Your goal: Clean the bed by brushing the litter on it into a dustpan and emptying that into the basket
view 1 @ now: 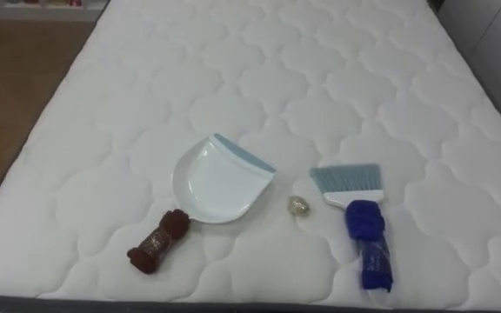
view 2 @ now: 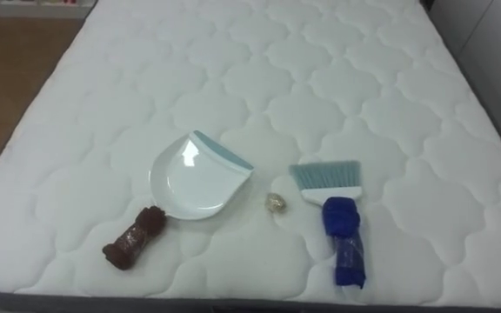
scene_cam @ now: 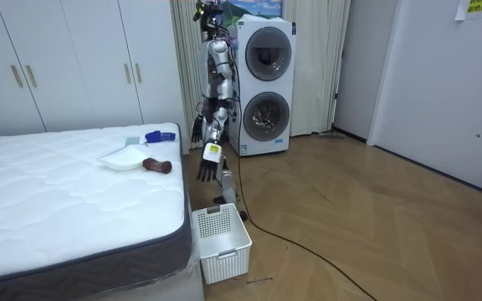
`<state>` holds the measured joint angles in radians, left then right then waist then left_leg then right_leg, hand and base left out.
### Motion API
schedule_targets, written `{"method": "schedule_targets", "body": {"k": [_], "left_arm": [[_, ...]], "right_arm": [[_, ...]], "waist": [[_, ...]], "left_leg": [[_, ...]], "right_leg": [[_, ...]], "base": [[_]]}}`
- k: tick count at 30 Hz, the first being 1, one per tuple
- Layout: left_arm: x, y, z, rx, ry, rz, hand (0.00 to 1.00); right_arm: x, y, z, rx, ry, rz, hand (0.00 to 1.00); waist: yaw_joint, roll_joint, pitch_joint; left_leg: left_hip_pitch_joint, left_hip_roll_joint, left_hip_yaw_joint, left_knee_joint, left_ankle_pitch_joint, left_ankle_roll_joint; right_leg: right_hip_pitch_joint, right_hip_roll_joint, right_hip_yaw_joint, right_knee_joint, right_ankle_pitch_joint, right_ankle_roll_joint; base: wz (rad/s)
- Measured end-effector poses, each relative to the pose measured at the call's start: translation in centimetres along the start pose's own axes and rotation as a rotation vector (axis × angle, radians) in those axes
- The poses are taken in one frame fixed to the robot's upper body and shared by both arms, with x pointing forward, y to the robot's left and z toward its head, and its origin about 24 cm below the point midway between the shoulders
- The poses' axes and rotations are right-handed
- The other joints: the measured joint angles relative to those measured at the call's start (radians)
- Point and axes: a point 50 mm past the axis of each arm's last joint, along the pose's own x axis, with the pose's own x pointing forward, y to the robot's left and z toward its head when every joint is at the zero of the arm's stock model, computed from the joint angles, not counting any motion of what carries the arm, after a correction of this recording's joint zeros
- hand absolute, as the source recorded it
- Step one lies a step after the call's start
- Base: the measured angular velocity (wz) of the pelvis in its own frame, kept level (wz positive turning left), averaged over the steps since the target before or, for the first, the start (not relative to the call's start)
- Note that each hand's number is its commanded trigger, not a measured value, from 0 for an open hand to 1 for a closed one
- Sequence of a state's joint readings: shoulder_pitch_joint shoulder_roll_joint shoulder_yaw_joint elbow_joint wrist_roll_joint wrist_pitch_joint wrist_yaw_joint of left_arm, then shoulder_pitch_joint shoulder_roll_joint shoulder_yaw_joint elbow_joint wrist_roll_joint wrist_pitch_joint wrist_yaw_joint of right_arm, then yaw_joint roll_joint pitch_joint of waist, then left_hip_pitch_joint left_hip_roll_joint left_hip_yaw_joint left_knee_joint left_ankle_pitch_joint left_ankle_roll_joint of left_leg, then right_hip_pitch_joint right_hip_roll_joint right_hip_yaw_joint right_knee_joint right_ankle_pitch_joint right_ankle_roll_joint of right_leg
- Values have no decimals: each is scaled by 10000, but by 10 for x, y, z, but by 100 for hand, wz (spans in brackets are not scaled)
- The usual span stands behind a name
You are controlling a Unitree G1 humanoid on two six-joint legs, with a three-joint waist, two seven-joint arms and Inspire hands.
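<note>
— What's lying on the bed (view 1: 320,69)?

— A white plastic dustpan (view 1: 216,183), smooth and scoop-shaped, with a grey-blue lip along its straight edge. Its brown handle (view 1: 157,242) is wrapped in something fuzzy. Beside it is a brush (view 1: 348,181) with a flat fan of pale blue bristles, and its blue handle (view 1: 370,248) is bound in a bright wrap. Between the two sits a small crumpled ball (view 1: 298,205), yellowish, touching neither.

— And the bed itself?

— A bare white mattress, quilted in soft rounded puffs, with a dark grey band round its side. There's wooden floor (scene_cam: 350,217) all about and white wardrobes (scene_cam: 57,67) behind. Two white front-loading machines (scene_cam: 264,84) are stacked behind the robot. A white slatted basket (scene_cam: 220,242) stands on the floor at the bed's corner.

— Where are the hands?

— The robot stands upright at the bed's end, arms hanging. The left hand (scene_cam: 208,170) is on the side nearer me, just off the corner. The right hand (scene_cam: 197,130) is on the far side. Neither touches anything on the bed. Both are spread open.

— So how do the things lie from them?

— Forward of both, near the bed's edge but apart from them. The dustpan is ahead of the left hand, its brown handle pointing back toward the robot. The brush is ahead of the right hand, blue handle end nearest. The ball lies between them.
</note>
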<state>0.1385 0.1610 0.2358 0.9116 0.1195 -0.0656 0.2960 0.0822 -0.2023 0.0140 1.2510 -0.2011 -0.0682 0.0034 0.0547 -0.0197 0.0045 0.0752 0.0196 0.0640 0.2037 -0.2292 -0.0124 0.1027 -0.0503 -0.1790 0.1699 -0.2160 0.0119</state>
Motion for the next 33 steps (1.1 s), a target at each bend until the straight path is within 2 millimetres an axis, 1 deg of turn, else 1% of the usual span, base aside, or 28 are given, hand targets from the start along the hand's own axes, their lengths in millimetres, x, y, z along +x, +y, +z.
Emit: {"method": "schedule_targets", "body": {"k": [1,3,4,5,6,8,10,12,14,17,18,19,20,21,26,27,29,31,33], "left_arm": [[1,1,7,-119,-337,134,0],[3,2,33,-582,-1455,546,0],[3,3,39,-654,-1707,621,0],[3,5,52,-834,-2202,814,0],[3,5,58,-926,-2429,919,0],[3,7,75,-1150,-3070,1302,0],[0,7,86,-1256,-3579,1466,0],[-5,9,101,-1490,-4309,1703,0],[-8,7,109,-1549,-4733,1709,0],[-13,-2,119,-1404,-5234,1401,0],[-13,-4,121,-1379,-5305,1330,0],[-14,-7,125,-1350,-5444,1198,0],[-15,-10,128,-1300,-5557,1093,0],[-16,-12,132,-1288,-5683,1013,0],[-18,-20,149,-1323,-6159,757,0],[-19,-24,152,-1251,-6268,612,0],[-18,-30,153,-1071,-6272,417,0],[-16,-36,153,-854,-6191,239,0],[-15,-40,153,-751,-6098,80,0]], "right_arm": [[0,0,1,-2,-60,-12,0],[0,-2,6,-29,-325,-52,0],[0,-2,7,-13,-392,-69,0],[0,-3,7,19,-438,-101,0],[0,-4,7,16,-427,-109,0],[0,-7,7,-31,-423,-172,0],[0,-10,6,-76,-411,-207,0],[0,-10,7,-130,-409,-147,0],[1,-10,10,-75,-488,-68,0],[1,-9,12,-170,-527,43,0],[1,-9,12,-190,-525,55,0],[1,-9,12,-250,-520,82,0],[1,-8,13,-396,-522,112,0],[2,-8,15,-509,-542,136,0],[3,-6,20,-908,-575,224,0],[3,-6,21,-1007,-574,237,0],[4,-5,25,-1221,-635,293,0],[4,-5,29,-1262,-743,346,0],[5,-5,37,-1228,-897,378,0]], "waist": [[2,0,0],[25,21,-26],[7,28,-34],[3,53,-29],[7,64,-30],[-14,129,-58],[-48,198,-48],[-141,198,-43],[-253,180,-35],[-335,125,-40],[-353,114,-35],[-446,89,-17],[-471,90,-30],[-486,103,-17],[-516,109,-1],[-516,104,24],[-542,78,49],[-621,57,70],[-740,3,120]], "left_leg": [[-15,0,-3,2,2,3],[-77,0,-22,17,6,10],[-101,-3,-49,27,6,10],[-113,-6,-114,27,6,10],[-113,-6,-114,27,6,10],[-109,-5,-125,25,6,10],[-134,-1,-127,15,7,10],[-169,8,-148,15,8,10],[-185,6,-155,17,8,10],[-263,8,-129,18,8,10],[-290,8,-130,19,8,10],[-353,8,-124,32,8,10],[-486,22,-93,43,8,10],[-582,35,-95,59,8,10],[-972,52,-97,216,9,12],[-1003,47,-97,225,10,14],[-1056,43,-91,251,10,14],[-1239,41,-107,345,11,16],[-1492,37,-93,379,17,27]], "right_leg": [[-13,1,-6,0,0,0],[-55,6,-9,-7,0,0],[-65,7,-15,-9,0,0],[-70,9,-46,-9,1,0],[-68,10,-63,-6,1,-1],[-85,3,-107,31,3,-3],[-172,1,-111,114,2,-3],[-223,-4,-212,184,2,-3],[-236,-12,-263,185,2,-3],[-327,-13,-266,195,3,-3],[-349,-12,-266,193,3,-3],[-405,-11,-267,196,3,-3],[-550,-8,-250,245,4,-5],[-704,-9,-256,357,4,-5],[-1218,-37,-253,717,4,-7],[-1256,-49,-253,744,4,-7],[-1331,-59,-251,786,3,-7],[-1506,-76,-263,901,3,-7],[-1784,-87,-252,965,4,-8]], "base": [[5],[0],[4],[6],[6],[0],[0],[2],[0],[-4],[0],[0],[-5],[-6],[-9],[-4],[0],[0],[-2]]}}
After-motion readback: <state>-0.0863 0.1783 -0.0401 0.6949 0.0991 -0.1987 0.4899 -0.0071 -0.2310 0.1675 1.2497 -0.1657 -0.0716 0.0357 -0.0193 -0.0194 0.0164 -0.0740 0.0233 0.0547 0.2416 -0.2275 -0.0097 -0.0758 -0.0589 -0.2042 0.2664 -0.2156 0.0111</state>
